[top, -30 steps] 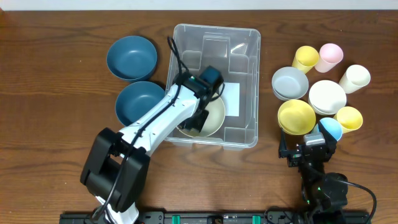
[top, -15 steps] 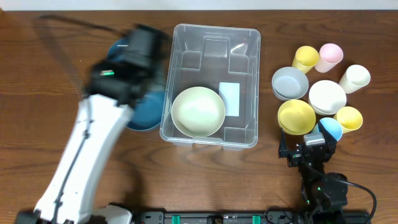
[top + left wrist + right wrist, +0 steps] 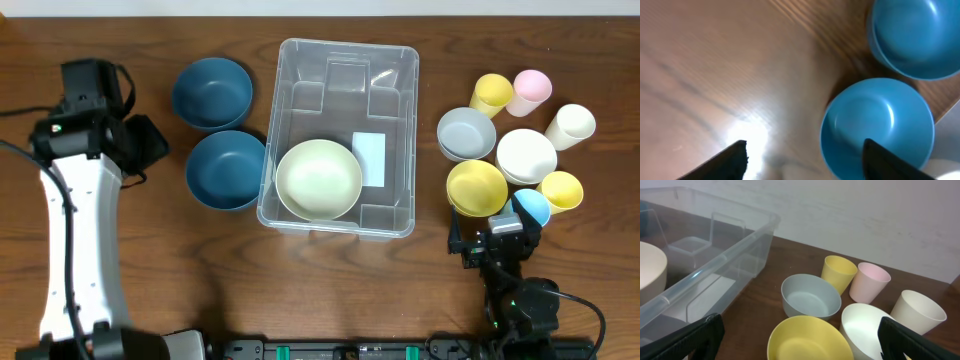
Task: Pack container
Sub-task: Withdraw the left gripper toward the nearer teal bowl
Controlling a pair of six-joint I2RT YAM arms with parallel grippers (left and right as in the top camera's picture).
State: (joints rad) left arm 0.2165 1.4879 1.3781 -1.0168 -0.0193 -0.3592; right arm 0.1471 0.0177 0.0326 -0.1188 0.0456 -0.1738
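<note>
The container (image 3: 345,52), a large clear bin with a white label (image 3: 369,158), stands mid-table. A cream bowl (image 3: 318,179) lies inside it at the near end. My left gripper (image 3: 148,142) hangs over the table's left side, just left of two dark blue bowls (image 3: 211,92) (image 3: 226,168). In the left wrist view this gripper (image 3: 805,162) is open and empty, one finger (image 3: 880,161) over the nearer blue bowl (image 3: 877,125). My right gripper (image 3: 497,240) rests open at the front right, its wrist view looking across a yellow bowl (image 3: 807,340) toward the container (image 3: 715,245).
Right of the bin stand a grey bowl (image 3: 466,133), white bowl (image 3: 526,155), yellow bowl (image 3: 476,187), and yellow (image 3: 491,93), pink (image 3: 531,88), cream (image 3: 571,125), small yellow (image 3: 561,190) and light blue (image 3: 532,207) cups. Bare wood lies front centre.
My left gripper let go of the cream bowl inside the container, opened, and swung out leftward past the blue bowls. The right arm has not moved.
</note>
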